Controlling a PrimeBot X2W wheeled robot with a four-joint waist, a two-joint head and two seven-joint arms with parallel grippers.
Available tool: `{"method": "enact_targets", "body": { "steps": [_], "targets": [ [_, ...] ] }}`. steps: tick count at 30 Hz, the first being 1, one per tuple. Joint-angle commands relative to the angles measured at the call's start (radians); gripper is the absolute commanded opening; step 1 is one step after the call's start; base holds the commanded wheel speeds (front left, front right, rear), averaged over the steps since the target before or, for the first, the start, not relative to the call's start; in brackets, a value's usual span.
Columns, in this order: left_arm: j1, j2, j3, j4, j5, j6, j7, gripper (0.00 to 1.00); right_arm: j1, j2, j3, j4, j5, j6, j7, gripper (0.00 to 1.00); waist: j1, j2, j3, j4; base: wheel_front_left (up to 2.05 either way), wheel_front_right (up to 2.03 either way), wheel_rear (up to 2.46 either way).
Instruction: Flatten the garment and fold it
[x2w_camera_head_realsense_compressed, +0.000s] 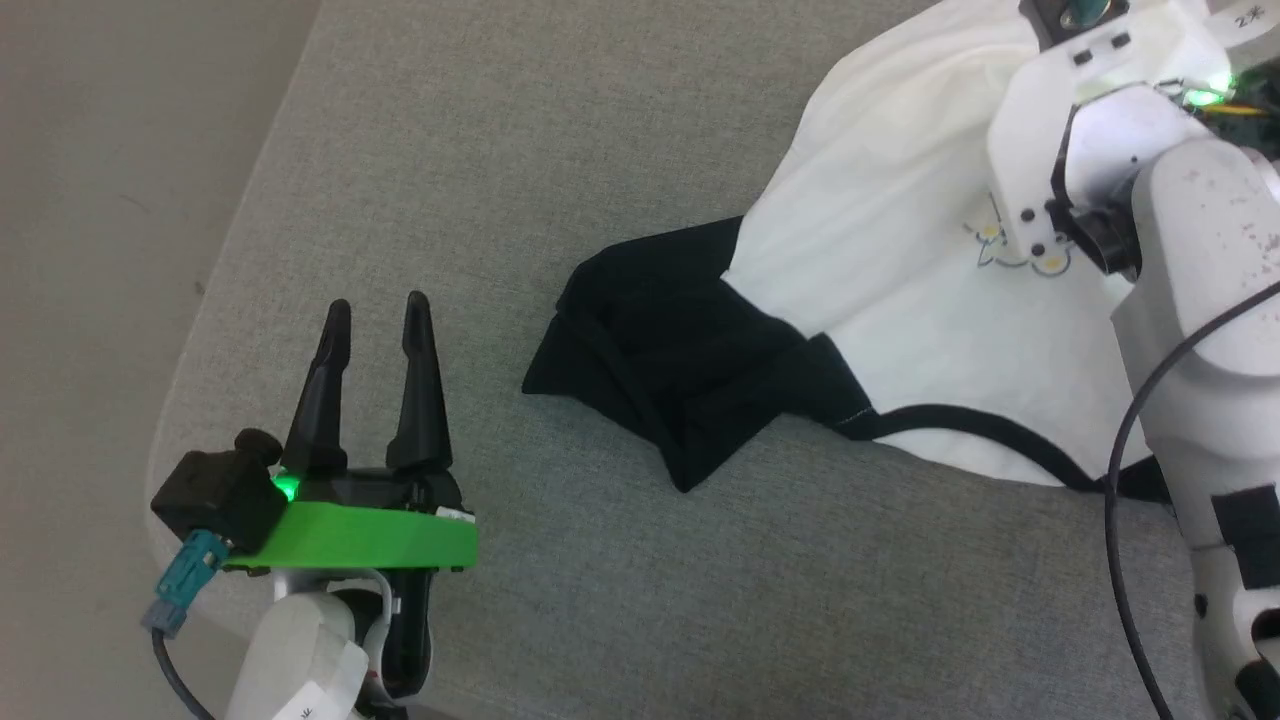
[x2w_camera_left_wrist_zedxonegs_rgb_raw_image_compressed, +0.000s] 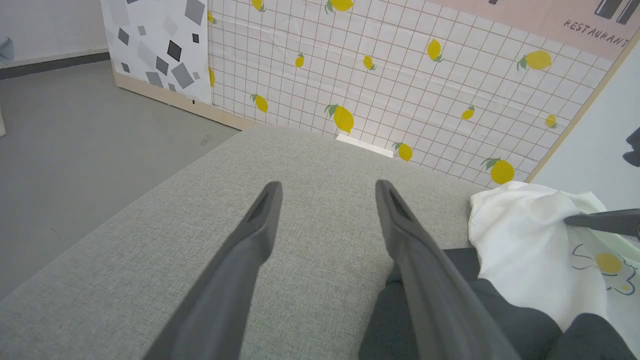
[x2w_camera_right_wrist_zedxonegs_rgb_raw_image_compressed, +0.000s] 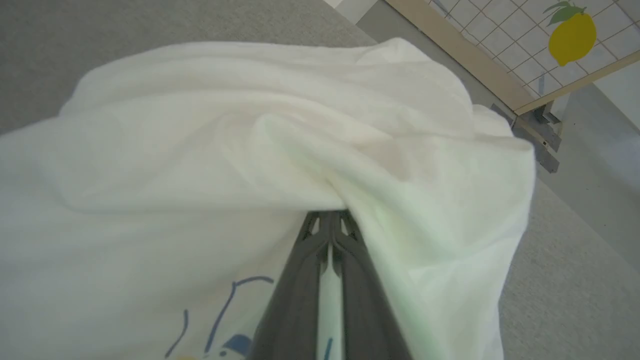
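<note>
Noting garment (x2w_camera_head_realsense_compressed: 900, 200) white over the body, black on sleeve (x2w_camera_head_realsense_compressed: 660, 350) and collar band (x2w_camera_head_realsense_compressed: 950, 412); chest print (x2w_camera_left_wrist_zedxonegs_rgb_raw_image_compressed: 607, 265) reading yellow with thin blue outlines. Logging counter (x2w_camera_head_realsense_compressed: 500, 150) as light grey woven fabric. Tagging left gripper (x2w_camera_head_realsense_compressed: 378, 302) black, mount (x2w_camera_head_realsense_compressed: 370, 540) behind it bright green, cable plug (x2w_camera_head_realsense_compressed: 190, 578) teal; right gripper (x2w_camera_right_wrist_zedxonegs_rgb_raw_image_compressed: 330, 217) dark grey. Marking wall panel (x2w_camera_left_wrist_zedxonegs_rgb_raw_image_compressed: 400, 75) as white grid with yellow lemons and green leaves, next panel (x2w_camera_left_wrist_zedxonegs_rgb_raw_image_compressed: 150, 50) as white with grey and black squares. Recording floor (x2w_camera_left_wrist_zedxonegs_rgb_raw_image_compressed: 60, 140) plain grey.
</note>
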Motion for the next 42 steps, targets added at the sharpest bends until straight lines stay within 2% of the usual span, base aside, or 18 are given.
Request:
{"method": "enact_targets", "body": {
  "steps": [1, 2, 3, 4, 5, 12, 16, 21, 27, 35, 39, 42],
  "targets": [
    [-0.021, -0.004, -0.003, -0.002, -0.005, 0.006, -0.004, 1.0, -0.015, 0.01, -0.017, 0.02, -0.018, -0.002, -0.019, 0.0, -0.0001, 0.0, 0.003, 0.005, 0.0, 0.0, 0.0],
    [-0.022, -0.004, -0.006, -0.002, -0.005, 0.007, -0.004, 1.0, -0.02, 0.018, -0.032, 0.034, -0.033, -0.002, -0.037, 0.0, -0.0001, 0.0, 0.003, 0.005, 0.0, 0.0, 0.0],
    [-0.022, -0.004, -0.008, -0.001, -0.004, 0.008, -0.004, 1.0, -0.02, 0.025, -0.036, 0.048, -0.04, -0.002, -0.046, 0.07, -0.0001, 0.0, 0.002, 0.005, 0.0, 0.0, 0.0],
    [-0.022, -0.004, -0.009, 0.0, -0.003, 0.008, -0.004, 1.0, -0.018, 0.035, -0.04, 0.066, -0.041, -0.002, -0.052, 0.8, -0.0001, 0.0, -0.003, 0.003, 0.0, 0.0, 0.0],
    [-0.021, -0.004, -0.01, 0.001, -0.001, 0.009, -0.004, 1.0, -0.018, 0.042, -0.045, 0.075, -0.038, -0.002, -0.064, 1.0, -0.0001, 0.0, -0.008, 0.001, 0.0, 0.0, 0.0],
    [-0.001, -0.004, -0.011, 0.014, 0.023, -0.003, -0.005, 1.0, 0.009, 0.064, -0.09, 0.064, 0.039, -0.002, -0.25, 1.0, -0.0001, 0.0, -0.082, -0.036, 0.0, 0.0, 0.0],
    [0.02, -0.004, -0.01, 0.027, 0.036, -0.01, -0.005, 1.0, 0.078, 0.068, -0.118, -0.006, 0.11, -0.002, -0.368, 1.0, -0.0001, 0.0, -0.144, -0.07, 0.0, 0.0, 0.0],
    [0.054, -0.004, -0.012, 0.046, 0.055, -0.021, -0.005, 1.0, 0.23, 0.066, -0.145, -0.132, 0.193, -0.002, -0.438, 1.0, -0.0001, 0.0, -0.21, -0.124, 0.0, 0.0, 0.0],
    [0.086, -0.004, -0.018, 0.064, 0.06, -0.026, -0.005, 1.0, 0.467, 0.089, -0.247, -0.315, 0.234, -0.002, -0.454, 1.0, -0.0001, 0.0, -0.268, -0.175, 0.0, 0.0, 0.0],
    [0.118, -0.004, -0.024, 0.07, 0.052, -0.018, -0.005, 1.0, 0.782, 0.136, -0.388, -0.534, 0.256, -0.002, -0.421, 1.0, -0.0001, 0.0, -0.303, -0.218, 0.0, 0.0, 0.0],
    [0.13, -0.004, -0.019, 0.069, 0.05, -0.015, -0.005, 1.0, 0.892, 0.137, -0.394, -0.595, 0.3, -0.002, -0.402, 1.0, -0.0001, 0.0, -0.312, -0.236, 0.0, 0.0, 0.0],
    [0.136, -0.004, -0.019, 0.069, 0.049, -0.014, -0.005, 1.0, 0.949, 0.137, -0.381, -0.636, 0.282, -0.002, -0.365, 1.0, -0.0001, 0.0, -0.316, -0.246, 0.0, 0.0, 0.0]
  ]
}}
